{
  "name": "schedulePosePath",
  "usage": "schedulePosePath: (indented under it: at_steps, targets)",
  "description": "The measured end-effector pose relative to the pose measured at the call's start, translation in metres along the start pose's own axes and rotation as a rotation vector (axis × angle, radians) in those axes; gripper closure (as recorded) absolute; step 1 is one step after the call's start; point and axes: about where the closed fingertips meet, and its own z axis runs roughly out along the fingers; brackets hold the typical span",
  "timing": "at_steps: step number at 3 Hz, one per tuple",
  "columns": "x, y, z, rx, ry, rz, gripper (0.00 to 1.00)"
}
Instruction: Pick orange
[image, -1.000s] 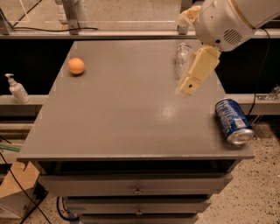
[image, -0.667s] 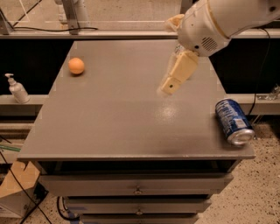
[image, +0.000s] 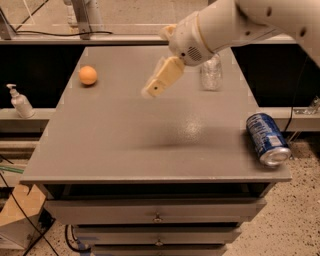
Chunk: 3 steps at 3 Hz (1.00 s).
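The gripper (image: 156, 86) has swung leftward across the counter (image: 150, 150) since the earlier frames, leaving the jar (image: 211, 75) behind and closing on the orange (image: 88, 75). It now hangs in the air over the counter's back middle, tilted down and to the left, with nothing in it; it is spread wide open. Its faint shadow lies on the grey top well below it, so it is judged to be travelling high, likely to clear everything before it descends.

The orange sits alone near the back left corner, well apart from the gripper and touching nothing else. That open spot should make for an easy approach from above (though a round fruit may roll if nudged off-centre).

The can (image: 267, 139) lies on its side at the front right edge, far from the path. A soap bottle (image: 20, 101) stands on a lower ledge to the left, off the counter. The task is judged to be in its reaching stage, with the grasp not yet begun.
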Motion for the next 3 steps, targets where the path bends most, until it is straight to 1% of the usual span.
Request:
schedulePosePath:
  at_steps: [1, 2, 3]
  targets:
    - [-0.009, -0.035, 0.074, -0.06, -0.096, 0.062, 0.0]
    - [-0.01, -0.033, 0.076, -0.065, -0.099, 0.061, 0.0]
    - [-0.022, -0.026, 0.108, -0.119, -0.136, 0.037, 0.0]
